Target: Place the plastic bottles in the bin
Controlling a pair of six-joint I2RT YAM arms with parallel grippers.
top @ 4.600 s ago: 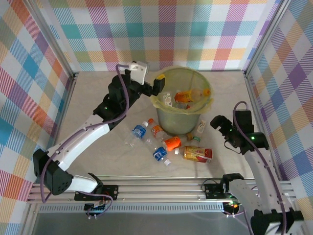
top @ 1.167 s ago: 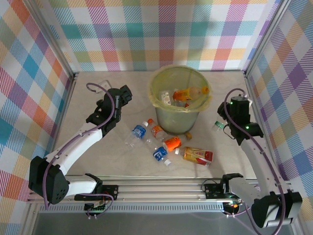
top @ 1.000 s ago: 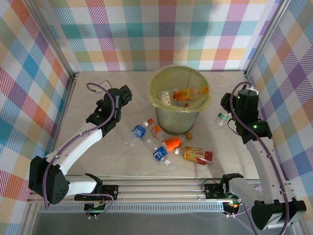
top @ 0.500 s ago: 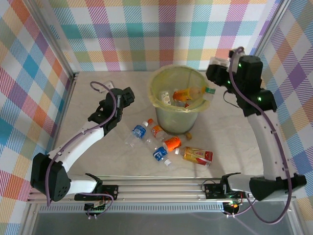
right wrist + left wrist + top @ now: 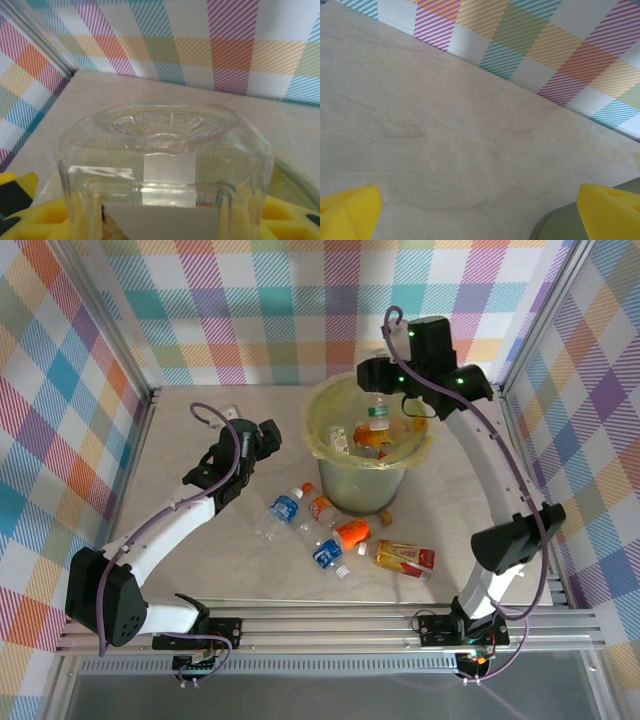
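Note:
My right gripper (image 5: 380, 385) hangs over the bin (image 5: 362, 492), opening around a clear plastic bottle (image 5: 377, 416) with a green cap pointing down. In the right wrist view the bottle's clear base (image 5: 165, 150) sits between the yellow fingers (image 5: 292, 217). The pale-green bin with its yellowish liner holds several bottles (image 5: 378, 437). More bottles lie in front of it: a blue-labelled one (image 5: 285, 508), an orange one (image 5: 352, 532), and a crushed red-and-yellow one (image 5: 404, 556). My left gripper (image 5: 264, 438) is open over bare table left of the bin, nothing between its fingertips (image 5: 347, 212).
Two more bottles, an orange-labelled one (image 5: 322, 508) and a blue-labelled one (image 5: 327, 553), lie in the same cluster. Checked walls close in the table on three sides. The bin's wall (image 5: 560, 227) shows at the lower right of the left wrist view.
My right arm has swung up from the table right of the bin to above the bin's mouth, carrying the green-capped bottle. The left arm has moved down and away from the bin.

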